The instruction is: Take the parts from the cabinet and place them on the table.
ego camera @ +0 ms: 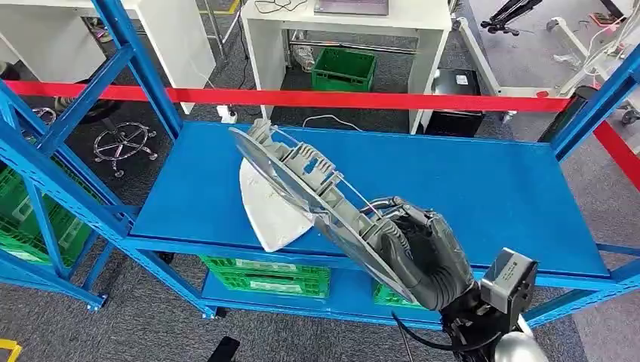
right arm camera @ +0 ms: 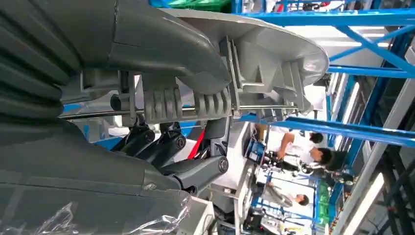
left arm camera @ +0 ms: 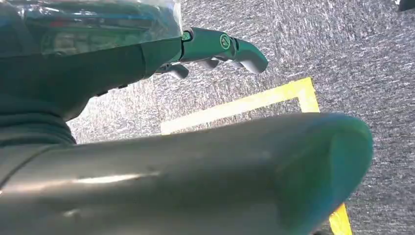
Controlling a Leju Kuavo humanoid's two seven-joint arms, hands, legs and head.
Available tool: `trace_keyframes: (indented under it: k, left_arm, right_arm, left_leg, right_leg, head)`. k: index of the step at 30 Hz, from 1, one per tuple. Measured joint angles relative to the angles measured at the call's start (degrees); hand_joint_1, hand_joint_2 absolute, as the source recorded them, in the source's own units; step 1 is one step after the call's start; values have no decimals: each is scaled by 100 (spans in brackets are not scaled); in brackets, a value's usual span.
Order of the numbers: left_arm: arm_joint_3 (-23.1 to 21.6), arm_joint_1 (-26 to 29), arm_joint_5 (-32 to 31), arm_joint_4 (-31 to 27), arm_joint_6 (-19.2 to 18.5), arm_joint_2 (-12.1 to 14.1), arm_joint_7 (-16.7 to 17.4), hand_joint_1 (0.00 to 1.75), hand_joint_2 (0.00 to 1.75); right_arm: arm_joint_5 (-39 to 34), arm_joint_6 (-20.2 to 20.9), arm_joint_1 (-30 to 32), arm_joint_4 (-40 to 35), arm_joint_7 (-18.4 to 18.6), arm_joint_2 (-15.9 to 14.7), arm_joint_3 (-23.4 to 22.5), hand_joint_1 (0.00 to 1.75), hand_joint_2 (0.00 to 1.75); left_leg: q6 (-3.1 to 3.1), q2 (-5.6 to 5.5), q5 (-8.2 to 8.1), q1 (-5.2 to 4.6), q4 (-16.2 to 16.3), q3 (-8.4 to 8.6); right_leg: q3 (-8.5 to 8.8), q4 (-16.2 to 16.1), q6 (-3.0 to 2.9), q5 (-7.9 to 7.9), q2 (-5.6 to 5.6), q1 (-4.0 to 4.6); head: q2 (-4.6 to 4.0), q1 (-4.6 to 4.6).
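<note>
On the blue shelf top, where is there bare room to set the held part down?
The blue shelf is bare across its right half, from the right hand to the right upright, and along the left and back edges. The middle front is crowded: a white part lies under the held grey part.

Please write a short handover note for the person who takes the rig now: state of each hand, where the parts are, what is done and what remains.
Right hand: grips a grey plastic part by its near end and holds it tilted above the blue shelf.
Left hand: holds nothing, hangs over grey carpet with a yellow floor line.
A white flat part lies on the shelf, under the held part, reaching the shelf's front edge.
Done: one part is grasped.
Left: set the held part on the table, then fetch the white one.
</note>
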Motion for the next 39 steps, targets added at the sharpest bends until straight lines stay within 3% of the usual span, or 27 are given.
trace_keyframes:
  k: [39]
  left_arm:
    - [-11, -60, 61, -13, -157, -4, 90, 0, 175]
  right_arm:
    - [138, 372, -387, -726, -389, 144, 341, 175, 175]
  left_leg:
    - [0, 0, 0, 0, 0, -8]
  right_leg:
    - [-8, 0, 0, 0, 0, 0]
  head:
    - [0, 0]
